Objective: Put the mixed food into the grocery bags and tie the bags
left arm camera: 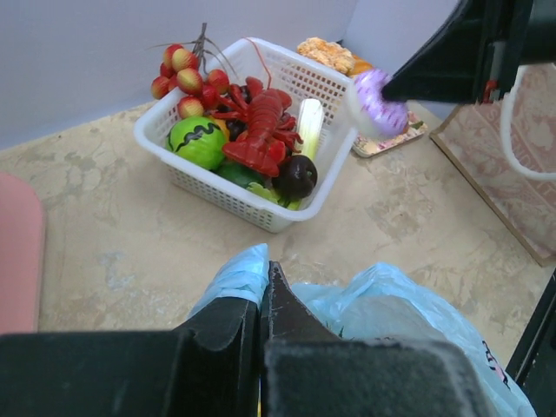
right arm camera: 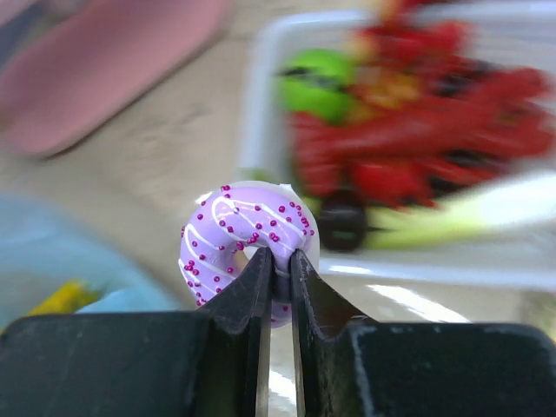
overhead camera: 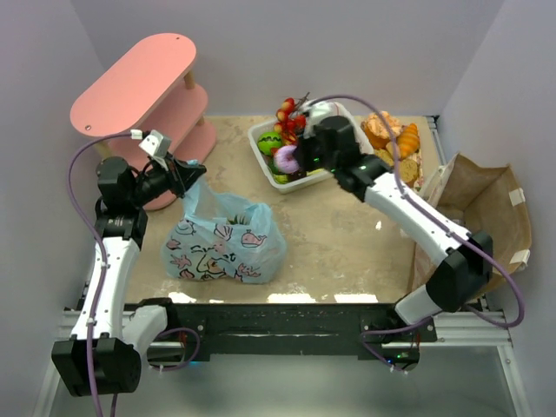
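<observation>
Seemingly no legible text anywhere.

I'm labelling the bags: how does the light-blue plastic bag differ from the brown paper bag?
The light-blue plastic bag is thin, crinkled and cartoon-printed; the brown paper bag is plain and stiff. The left gripper is shut on the plastic bag's rim; no gripper touches the paper bag. The plastic bag sits left of centre, the paper bag at the right edge. Both are open.

Doughnut [right arm camera: 221, 230] lilac, white stripes (magenta sprinkles); bag [overhead camera: 221, 243] light-blue, cartoon print; lobster [left arm camera: 261, 130] red.
</observation>
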### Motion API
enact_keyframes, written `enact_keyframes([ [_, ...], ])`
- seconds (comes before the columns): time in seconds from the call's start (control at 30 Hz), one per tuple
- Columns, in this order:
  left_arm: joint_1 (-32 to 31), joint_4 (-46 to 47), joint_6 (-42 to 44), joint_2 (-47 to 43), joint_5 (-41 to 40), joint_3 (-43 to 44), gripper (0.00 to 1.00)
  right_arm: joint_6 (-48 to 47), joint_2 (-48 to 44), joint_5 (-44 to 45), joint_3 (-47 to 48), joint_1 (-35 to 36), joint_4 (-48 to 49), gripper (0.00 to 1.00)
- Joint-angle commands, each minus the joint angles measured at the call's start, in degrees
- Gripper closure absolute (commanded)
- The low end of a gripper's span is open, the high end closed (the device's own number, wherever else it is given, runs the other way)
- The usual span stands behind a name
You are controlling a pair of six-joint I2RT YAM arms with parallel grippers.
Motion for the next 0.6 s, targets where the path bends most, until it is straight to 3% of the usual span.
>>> enact_keyframes([
  [0.0,0.5,6.4,-1.0,-2.0,5.1,-0.8,1.0,-2.4,3.7,-13.0,5.5,14.9,2.5,1.0],
  [0.17,0.5,7.9,-1.5,-2.4,6.9,-1.4,1.0,-3.7,8.7,-15.6,9.7,25.2,4.6,1.0],
  [0.4,0.5,7.9,-1.3,-2.5,6.5,-1.5,1.0,-6.3,9.4,-23.0,8.5,29.9,1.3,0.99],
  [0.47,0.5,7.9,-1.3,-2.5,6.6,-1.6,1.0,-6.4,9.5,-23.0,7.4,30.1,0.2,0.81],
  [0.5,0.5,7.9,-1.3,-2.5,6.8,-1.6,1.0,-6.1,9.7,-22.1,7.0,30.1,0.0,0.57],
  [0.57,0.5,7.9,-1.4,-2.5,6.7,-1.6,1.0,-6.1,9.4,-19.6,6.6,30.1,-1.4,0.41],
])
